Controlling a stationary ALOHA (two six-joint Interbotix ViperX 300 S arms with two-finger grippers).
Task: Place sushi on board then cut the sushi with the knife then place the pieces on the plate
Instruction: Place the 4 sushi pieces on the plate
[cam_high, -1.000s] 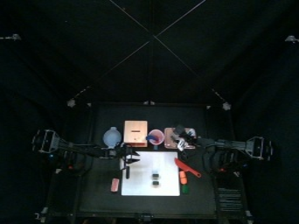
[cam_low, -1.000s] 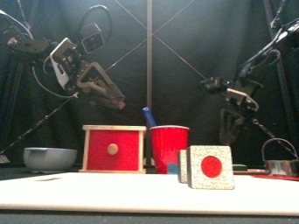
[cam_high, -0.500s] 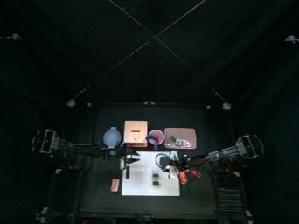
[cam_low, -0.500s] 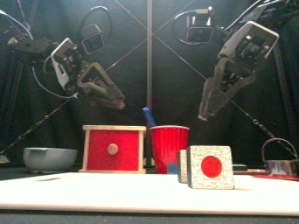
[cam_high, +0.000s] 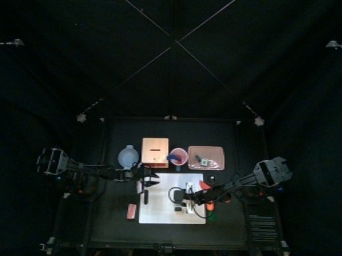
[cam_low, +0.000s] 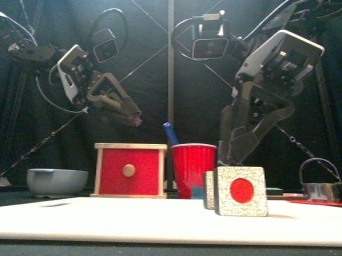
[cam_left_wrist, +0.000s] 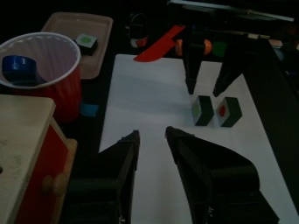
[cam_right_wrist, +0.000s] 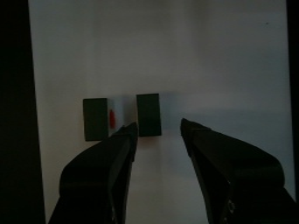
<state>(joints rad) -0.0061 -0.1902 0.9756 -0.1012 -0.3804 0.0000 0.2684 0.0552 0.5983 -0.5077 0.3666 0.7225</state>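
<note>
White board (cam_high: 174, 212) sits mid tabletop (cam_high: 107, 225) in top view; L tool (cam_high: 150, 183) at its left edge, R tool (cam_high: 201, 198) over its right part. Front: sushi pieces (cam_low: 241, 190) upright on board, R tool just above, spread wide, empty. L wrist: L tool agape, empty. R wrist: 2 pieces side by side, small gap betw. them.

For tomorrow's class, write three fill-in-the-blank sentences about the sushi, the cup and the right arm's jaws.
1. ____ sushi pieces lie on the white board.
2. The red cup holds a ____ knife.
3. The right gripper hangs over the sushi pieces with its jaws ____.

Missing words: Two; blue; open.
</note>
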